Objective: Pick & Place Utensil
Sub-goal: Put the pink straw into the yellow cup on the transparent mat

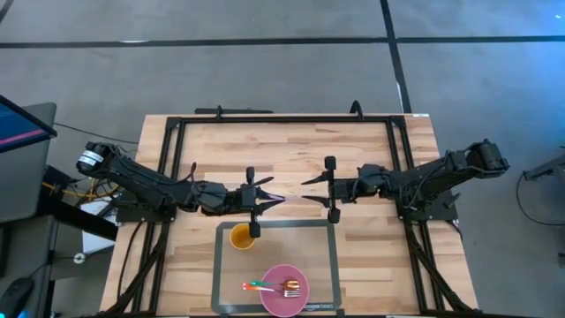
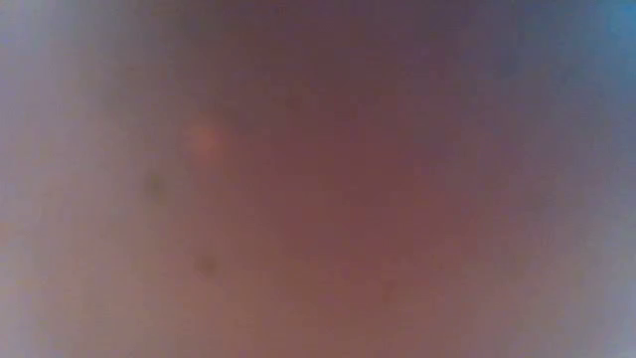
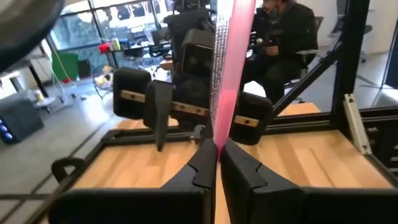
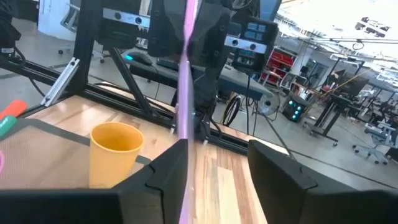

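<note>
Wooden table (image 1: 291, 150) with a black frame around it, grey floor beyond. A grey mat (image 1: 275, 265) sits below both grippers, carrying a yellow cup (image 1: 242, 237) just under the left gripper (image 1: 275, 200) and a pink plate (image 1: 284, 290) further down with utensils (image 1: 269, 285) on it. Left gripper is clamped narrow on a pink utensil (image 3: 225, 74), which stands up between its fingers (image 3: 242, 168). Right gripper (image 1: 309, 189) faces it from close by, fingers spread wide, the pink utensil passing just beside one finger (image 4: 163, 171); contact unclear. Room behind: glass walls, desks, and a seated person (image 3: 286, 37) in dark clothes. Low view is a reddish blur, nothing readable. Utensil ends cut off in the wrist views.
</note>
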### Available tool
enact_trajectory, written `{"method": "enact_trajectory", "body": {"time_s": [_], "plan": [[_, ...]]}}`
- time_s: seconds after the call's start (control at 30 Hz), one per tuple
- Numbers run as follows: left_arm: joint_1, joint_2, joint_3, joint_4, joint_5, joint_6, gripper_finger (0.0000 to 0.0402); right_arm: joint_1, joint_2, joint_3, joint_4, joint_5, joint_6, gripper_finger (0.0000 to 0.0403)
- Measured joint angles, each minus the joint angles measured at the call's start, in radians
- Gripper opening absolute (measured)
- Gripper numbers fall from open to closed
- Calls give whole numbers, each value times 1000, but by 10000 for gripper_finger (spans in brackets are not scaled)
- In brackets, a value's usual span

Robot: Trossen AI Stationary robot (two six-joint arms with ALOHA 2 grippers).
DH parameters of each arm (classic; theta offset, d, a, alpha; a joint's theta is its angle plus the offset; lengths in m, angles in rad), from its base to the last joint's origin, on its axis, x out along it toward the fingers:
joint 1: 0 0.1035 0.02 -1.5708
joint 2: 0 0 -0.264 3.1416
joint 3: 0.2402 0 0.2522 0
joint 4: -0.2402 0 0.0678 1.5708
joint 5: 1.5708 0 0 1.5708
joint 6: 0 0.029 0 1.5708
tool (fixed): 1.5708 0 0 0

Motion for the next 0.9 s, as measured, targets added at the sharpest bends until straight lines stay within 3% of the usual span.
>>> {"method": "enact_trajectory", "body": {"time_s": [0.13,0.4,0.7,0.9], "plan": [[-28,-4,0,-4,-15,-21,10,0,0,0,-25,0,1,169],[-98,-144,0,-245,-245,-166,9,0,0,0,-59,-1,23,176],[-153,-325,0,-565,-170,-493,9,0,0,0,-86,-1,44,178],[-169,-385,0,-602,-60,-596,12,-1,0,0,-100,-1,44,175]]}}
